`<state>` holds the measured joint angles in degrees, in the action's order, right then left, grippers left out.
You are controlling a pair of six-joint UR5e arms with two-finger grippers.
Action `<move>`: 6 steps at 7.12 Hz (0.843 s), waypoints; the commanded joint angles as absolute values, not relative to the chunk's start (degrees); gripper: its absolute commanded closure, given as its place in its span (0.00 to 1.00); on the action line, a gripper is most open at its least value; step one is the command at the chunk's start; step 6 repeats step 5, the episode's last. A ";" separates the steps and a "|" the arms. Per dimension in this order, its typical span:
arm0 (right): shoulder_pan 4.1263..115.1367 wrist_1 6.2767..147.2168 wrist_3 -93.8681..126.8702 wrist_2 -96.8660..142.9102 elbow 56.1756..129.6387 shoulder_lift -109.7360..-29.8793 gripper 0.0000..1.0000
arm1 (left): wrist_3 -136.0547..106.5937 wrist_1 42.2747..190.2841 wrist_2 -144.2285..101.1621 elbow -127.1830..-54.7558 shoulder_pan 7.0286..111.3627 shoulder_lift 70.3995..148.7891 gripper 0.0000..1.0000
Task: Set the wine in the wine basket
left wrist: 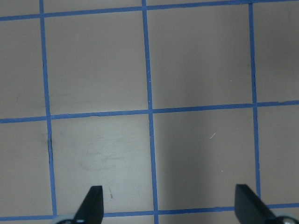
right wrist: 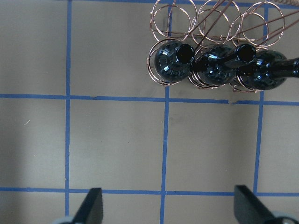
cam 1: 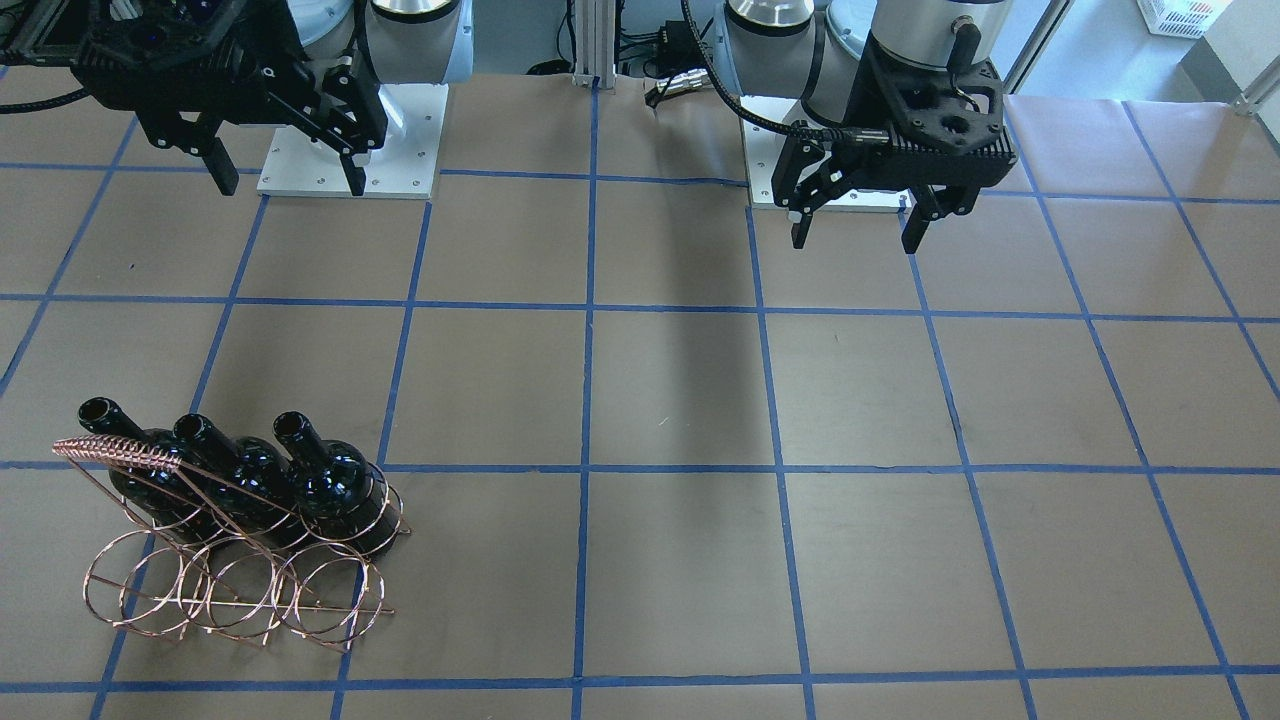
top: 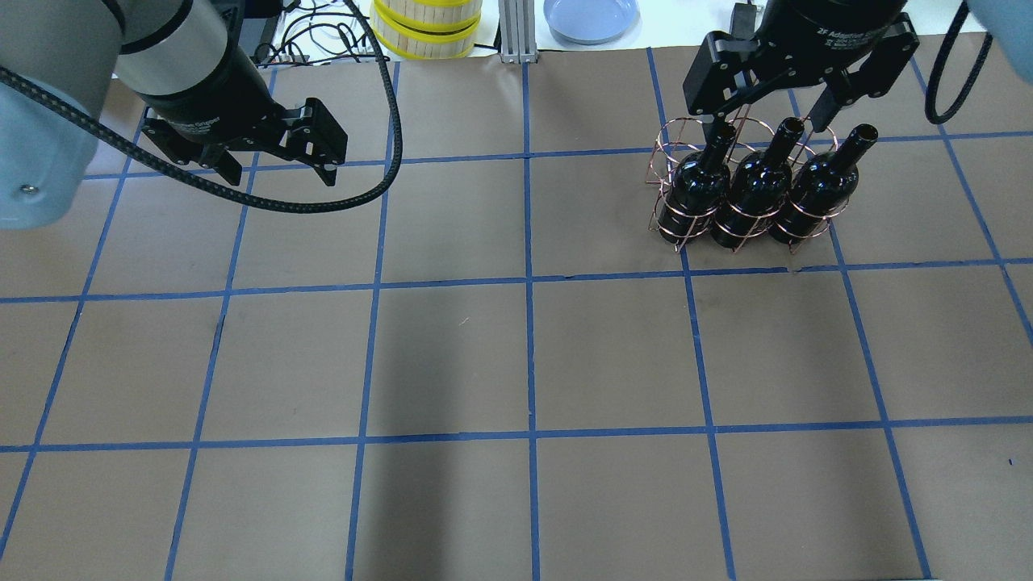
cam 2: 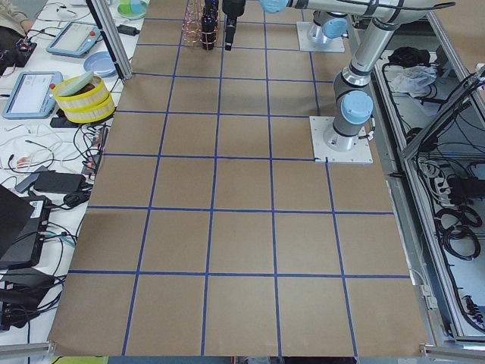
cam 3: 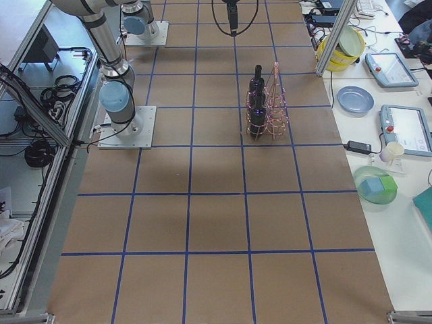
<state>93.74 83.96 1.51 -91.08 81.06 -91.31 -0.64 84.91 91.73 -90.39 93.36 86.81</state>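
Observation:
Three look-alike near-black wine bottles (top: 698,190) (top: 754,190) (top: 815,190) stand upright in the copper wire wine basket (cam 1: 120,452), filling its row nearer the robot. I cannot tell which is the task's wine. The far row of rings (right wrist: 170,18) is empty. The bottles also show in the front view (cam 1: 330,485) and the right wrist view (right wrist: 173,60). My right gripper (top: 767,121) is open and empty, high above the table on the robot's side of the basket. My left gripper (top: 280,173) is open and empty over bare table, far from the basket.
A yellow-rimmed round container (top: 424,28) and a blue plate (top: 589,16) sit beyond the table's far edge. The arms' white base plates (cam 1: 350,150) are on the robot's side. Brown paper with a blue tape grid covers the table.

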 commanded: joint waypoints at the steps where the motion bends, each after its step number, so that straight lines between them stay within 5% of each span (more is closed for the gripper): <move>1: 93.78 82.71 1.76 -90.88 81.12 -91.49 0.00 | -0.62 85.60 91.76 -89.83 92.82 86.75 0.00; 6: 93.69 82.62 2.02 -91.05 81.12 -91.49 0.00 | -0.27 87.62 91.76 -88.77 92.11 86.75 0.00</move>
